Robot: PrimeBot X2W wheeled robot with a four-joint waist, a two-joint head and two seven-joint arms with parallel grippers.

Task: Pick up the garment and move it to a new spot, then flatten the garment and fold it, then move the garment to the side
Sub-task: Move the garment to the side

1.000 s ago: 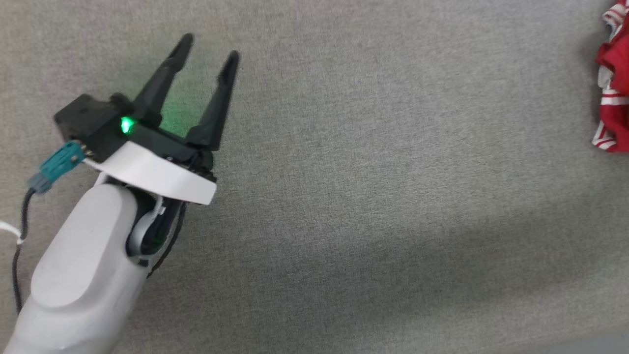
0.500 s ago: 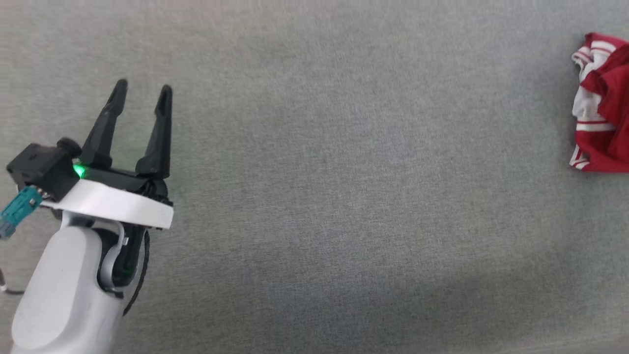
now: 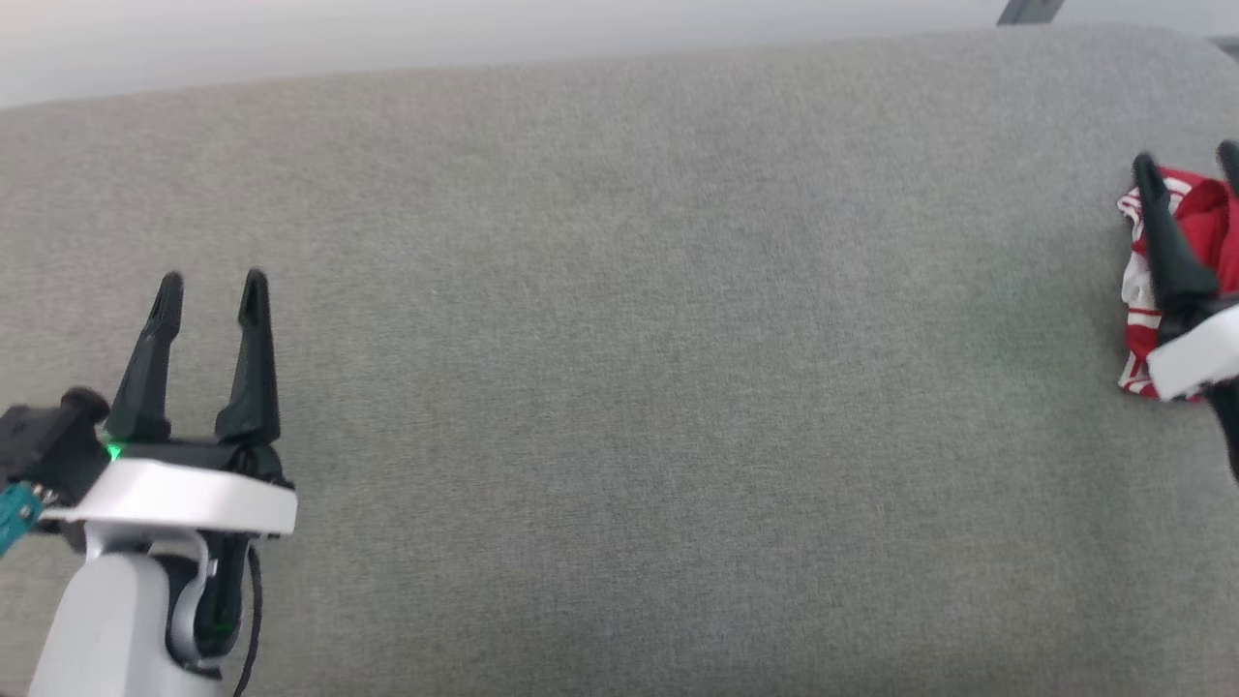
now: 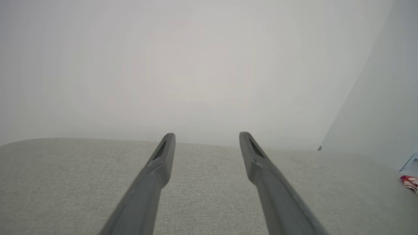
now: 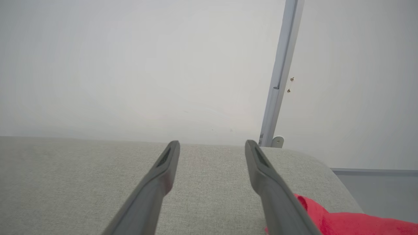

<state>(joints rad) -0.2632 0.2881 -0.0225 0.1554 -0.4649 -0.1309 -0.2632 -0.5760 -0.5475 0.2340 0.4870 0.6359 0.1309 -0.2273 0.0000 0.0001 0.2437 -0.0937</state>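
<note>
The garment (image 3: 1208,219) is a crumpled red bundle with white striped bands, lying at the far right of the grey fabric surface (image 3: 678,387). My right gripper (image 3: 1188,155) is open at the right edge of the head view, and its near finger crosses in front of the garment. In the right wrist view the red fabric (image 5: 343,222) sits just right of and below the open right gripper (image 5: 212,143). My left gripper (image 3: 213,281) stands open at the lower left, far from the garment and holding nothing. The left wrist view has the open left gripper (image 4: 206,135) and the garment (image 4: 409,181) small at the far right.
The grey surface's far edge (image 3: 581,63) runs along the top of the head view, with a pale wall behind it. A metal post (image 5: 277,75) stands at the wall behind the surface's rounded right end (image 5: 326,163).
The head camera has tilted up, bringing the far edge into view. My left gripper drew back to the lower left and straightened. My right gripper has come into view at the garment.
</note>
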